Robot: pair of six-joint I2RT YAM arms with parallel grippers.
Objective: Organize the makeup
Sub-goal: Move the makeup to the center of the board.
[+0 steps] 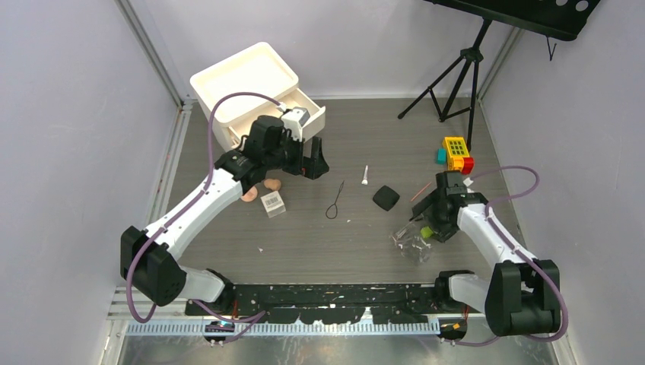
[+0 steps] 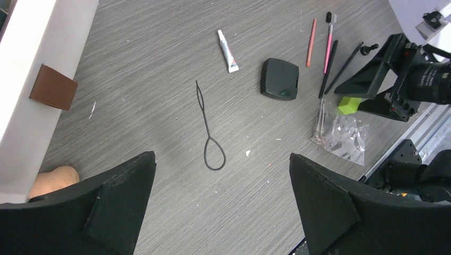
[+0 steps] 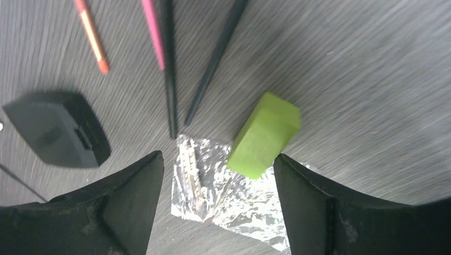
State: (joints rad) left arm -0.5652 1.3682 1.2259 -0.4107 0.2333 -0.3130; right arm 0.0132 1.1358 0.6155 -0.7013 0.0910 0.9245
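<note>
The makeup lies scattered on the grey table. A black compact [image 1: 386, 198] [image 3: 56, 135] and a small white tube [image 1: 366, 176] [image 2: 227, 44] sit mid-table. A red pencil [image 3: 91, 34], a pink one [image 3: 153, 34] and two thin black ones [image 3: 169, 69] lie side by side. A lime-green piece [image 3: 264, 135] rests on the edge of a crinkled clear packet [image 3: 239, 196]. My right gripper [image 3: 218, 156] [image 1: 423, 220] hovers open over that packet, the green piece by its right finger. Peach sponges [image 1: 258, 188] and a clear barcoded box [image 1: 272, 202] lie under my left arm. My left gripper [image 2: 223, 156] [image 1: 316, 163] is open and holds nothing.
A white drawer box [image 1: 251, 84] with a brown tab [image 2: 53, 86] stands at the back left. A thin black wire loop [image 1: 335, 204] lies mid-table. Yellow, red and teal toy blocks [image 1: 455, 153] sit at the right, near a black tripod [image 1: 456, 76].
</note>
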